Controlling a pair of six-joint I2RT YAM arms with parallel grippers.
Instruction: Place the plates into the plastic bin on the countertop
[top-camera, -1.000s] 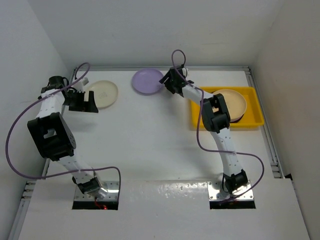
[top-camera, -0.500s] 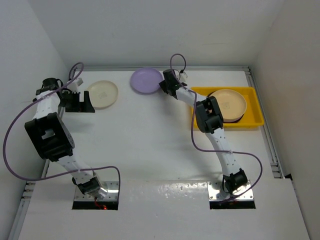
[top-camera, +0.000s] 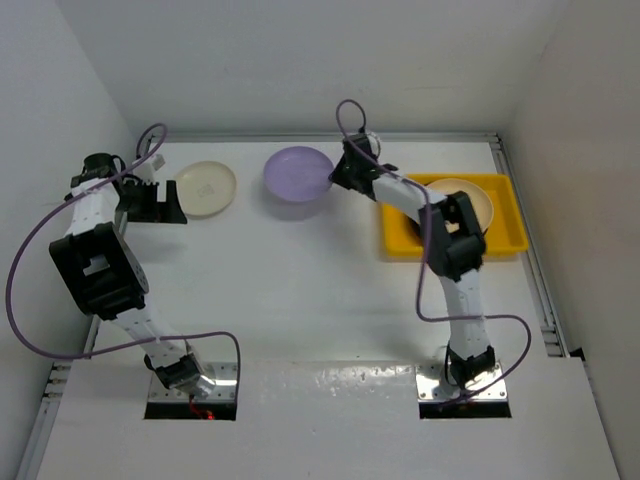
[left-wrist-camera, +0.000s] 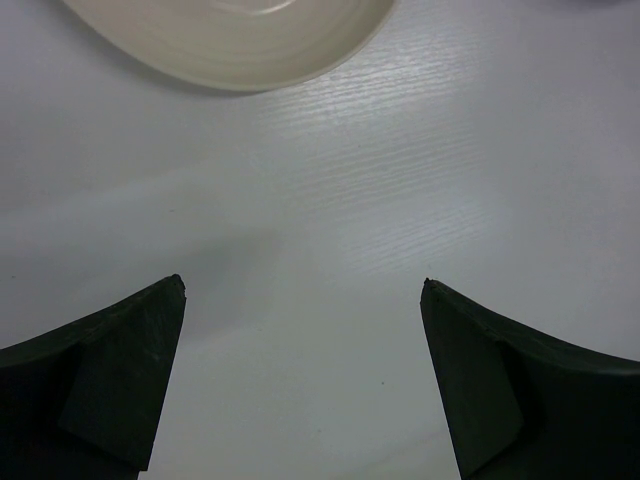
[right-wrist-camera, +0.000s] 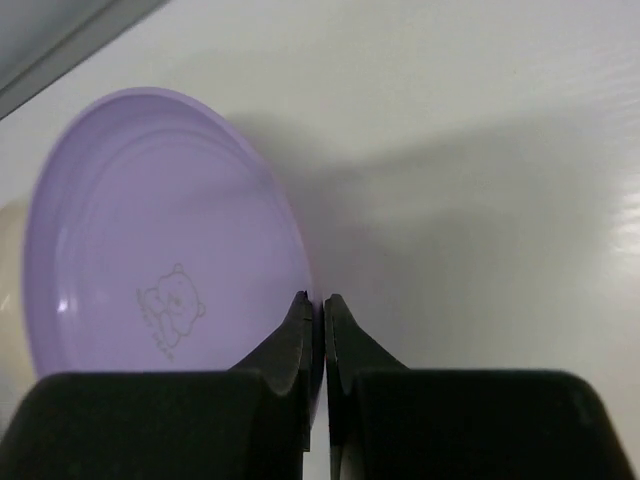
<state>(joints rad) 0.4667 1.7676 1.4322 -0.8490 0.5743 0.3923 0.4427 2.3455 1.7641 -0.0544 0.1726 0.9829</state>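
Your right gripper (right-wrist-camera: 313, 300) is clamped on the right-hand rim of the round lilac plastic plate (right-wrist-camera: 150, 240), with the thin edge caught between its two black fingers. A faint bear drawing (right-wrist-camera: 172, 305) shows in the plate's middle. That plate is at the back of the flat white countertop (top-camera: 300, 290), just left of the shallow rectangular yellow plastic bin (top-camera: 508, 238), which holds a pale orange plate (top-camera: 484, 205). Your left gripper (left-wrist-camera: 300, 290) has its fingers spread wide apart over bare countertop, near the round cream plate (left-wrist-camera: 230, 40) but not touching it.
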